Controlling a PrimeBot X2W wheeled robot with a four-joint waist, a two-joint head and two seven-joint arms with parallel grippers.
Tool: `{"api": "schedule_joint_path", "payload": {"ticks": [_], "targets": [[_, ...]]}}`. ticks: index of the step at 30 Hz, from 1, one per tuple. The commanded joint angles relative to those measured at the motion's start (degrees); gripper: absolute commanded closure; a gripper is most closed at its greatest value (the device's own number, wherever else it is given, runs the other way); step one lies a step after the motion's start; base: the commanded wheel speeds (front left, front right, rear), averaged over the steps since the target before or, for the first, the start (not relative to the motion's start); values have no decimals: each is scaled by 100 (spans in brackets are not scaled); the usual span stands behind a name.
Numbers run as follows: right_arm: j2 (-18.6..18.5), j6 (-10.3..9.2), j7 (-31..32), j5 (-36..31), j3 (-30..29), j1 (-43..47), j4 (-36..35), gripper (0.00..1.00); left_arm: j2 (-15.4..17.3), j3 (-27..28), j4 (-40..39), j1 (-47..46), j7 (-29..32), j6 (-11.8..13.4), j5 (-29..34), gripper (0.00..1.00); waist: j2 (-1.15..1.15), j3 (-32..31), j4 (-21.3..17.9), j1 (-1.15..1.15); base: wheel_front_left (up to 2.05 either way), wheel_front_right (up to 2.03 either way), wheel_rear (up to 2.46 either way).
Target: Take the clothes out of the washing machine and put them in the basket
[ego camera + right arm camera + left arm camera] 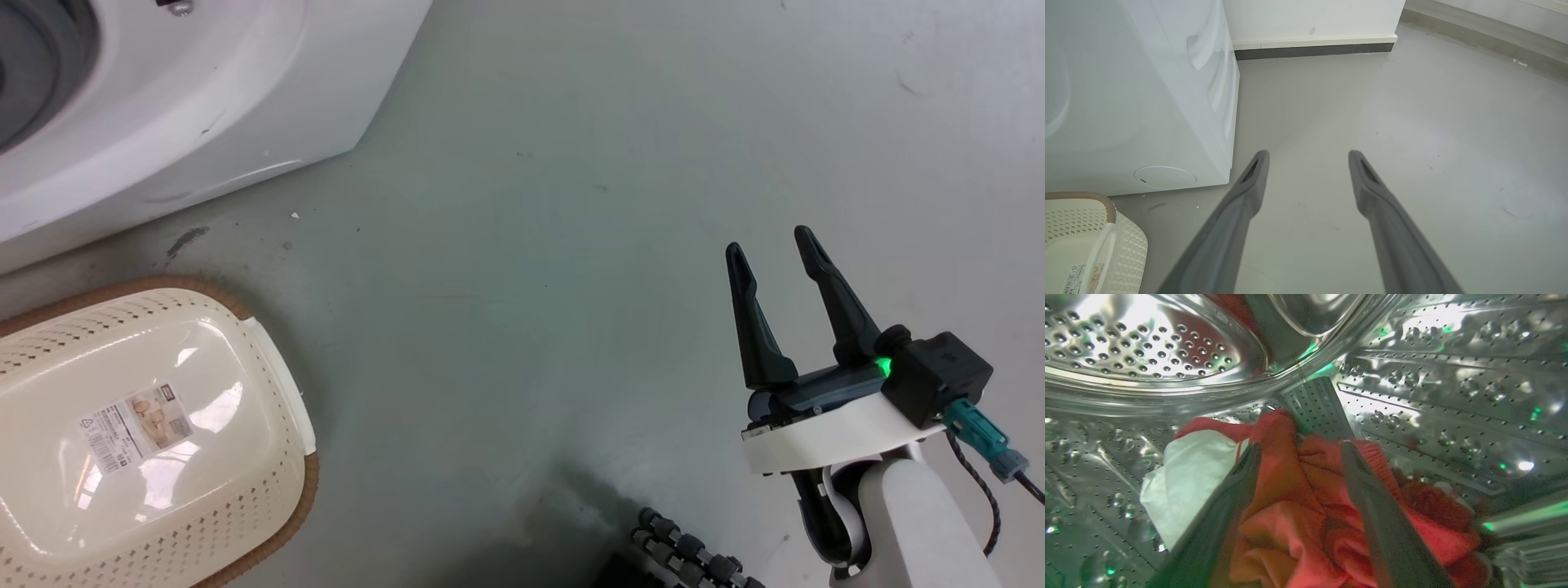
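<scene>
Inside the washing machine [1433, 375], crumpled red-and-white clothes [1298, 498] lie heaped.

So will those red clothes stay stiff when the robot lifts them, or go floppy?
Probably floppy: the red clothes lie crumpled in folds in the steel drum. They'd likely dangle between the fingers of the left gripper. Probably light, since the fabric looks thin.
</scene>
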Motion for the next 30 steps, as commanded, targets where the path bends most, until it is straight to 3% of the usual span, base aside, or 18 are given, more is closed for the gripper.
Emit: {"api": "schedule_joint_path", "payload": {"ticks": [1,8,17,18,19,20,24,30], "targets": [[10,-4,-13,38,16,-72,-22,0,98,-126,-34,-147,195,-4,-102,0,0,109,-70,-1,0,0,0],[9,-4,-12,133,72,-135,-73,0,641,-893,-353,-435,1670,-4,-785,0,0,339,-139,-1,0,0,0],[9,-4,-12,251,176,-228,-78,0,1025,-1079,-790,-112,2988,-5,-1484,0,0,484,-181,-1,0,0,0],[9,-4,-13,260,183,-245,-86,0,1053,-1064,-858,-71,3048,-3,-1521,12,0,490,-188,-1,0,0,0],[9,-4,-13,260,186,-257,-90,0,1062,-1036,-906,-10,3113,30,-1571,63,0,494,-194,-1,0,0,0],[9,-4,-13,263,187,-264,-91,0,1059,-1015,-955,67,3178,52,-1617,100,0,494,-200,-1,0,0,0],[9,-4,-13,280,167,-257,-101,0,1112,-920,-1278,268,3251,265,-1714,100,0,478,-211,-1,0,0,0],[9,-4,-13,269,136,-211,-73,0,1118,-770,-1834,671,2801,640,-1786,100,0,338,-185,-1,0,0,0]]}}
